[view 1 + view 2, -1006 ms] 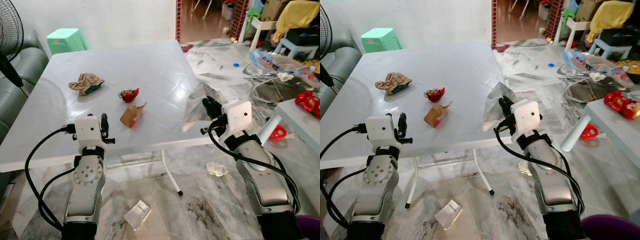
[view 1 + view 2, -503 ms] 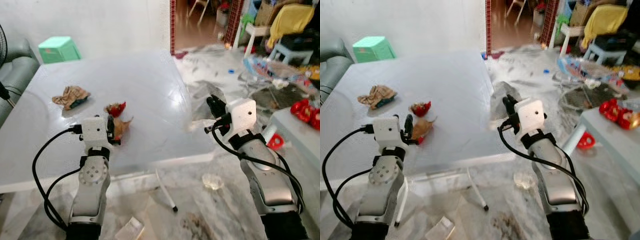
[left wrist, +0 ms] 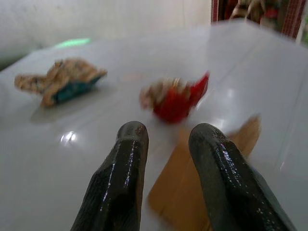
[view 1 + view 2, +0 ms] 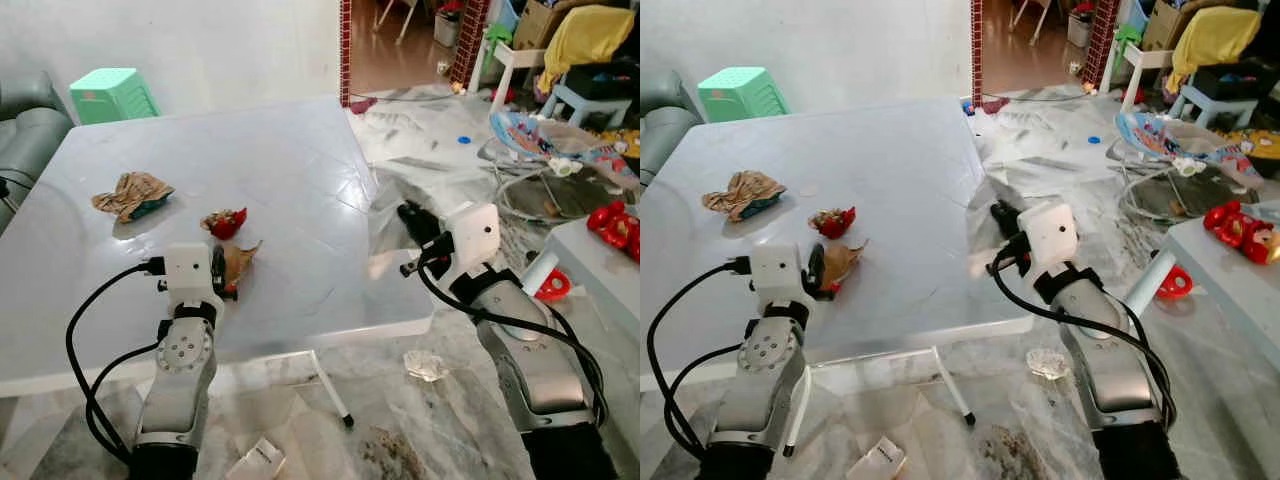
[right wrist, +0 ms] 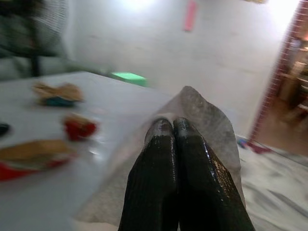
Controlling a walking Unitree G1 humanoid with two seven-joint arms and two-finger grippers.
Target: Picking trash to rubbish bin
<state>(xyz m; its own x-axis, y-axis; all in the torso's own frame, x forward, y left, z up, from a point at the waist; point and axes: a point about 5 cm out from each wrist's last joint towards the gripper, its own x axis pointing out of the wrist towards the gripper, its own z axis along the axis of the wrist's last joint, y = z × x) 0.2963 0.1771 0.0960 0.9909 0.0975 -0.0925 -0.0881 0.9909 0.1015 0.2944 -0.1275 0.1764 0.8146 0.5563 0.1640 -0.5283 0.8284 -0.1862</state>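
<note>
Left gripper [image 3: 166, 139] hovers low over the white square plastic table [image 4: 300, 170], its two black fingers [image 3: 130, 159] parted by a narrow gap, nothing between them. The flat brown cardboard wrapper with a red edge [image 3: 192, 192] lies directly ahead of and under the fingertips, slightly toward the robot's right of the gap; touching or just short of touching, can't tell. Its long axis runs diagonally away from the fingers, toward the far right. Just beyond it but off to the left of that line sits the crumpled red foil wrapper [image 4: 226, 222]. The crumpled tan paper with a teal patch [image 4: 130, 193] is further off, ahead and to the left of the left gripper.

Right gripper [image 5: 173, 126] sits past the table's right edge, pinched tight on a thin translucent grey plastic sheet [image 5: 202, 115] that fans out around and beyond the tips. It is well apart from all three table scraps.

Judgement: the left arm is clearly nearer, and the cardboard wrapper is the next pick. It needs a small forward and downward move, with the gap shifted a little right to straddle the piece across its short side.
</note>
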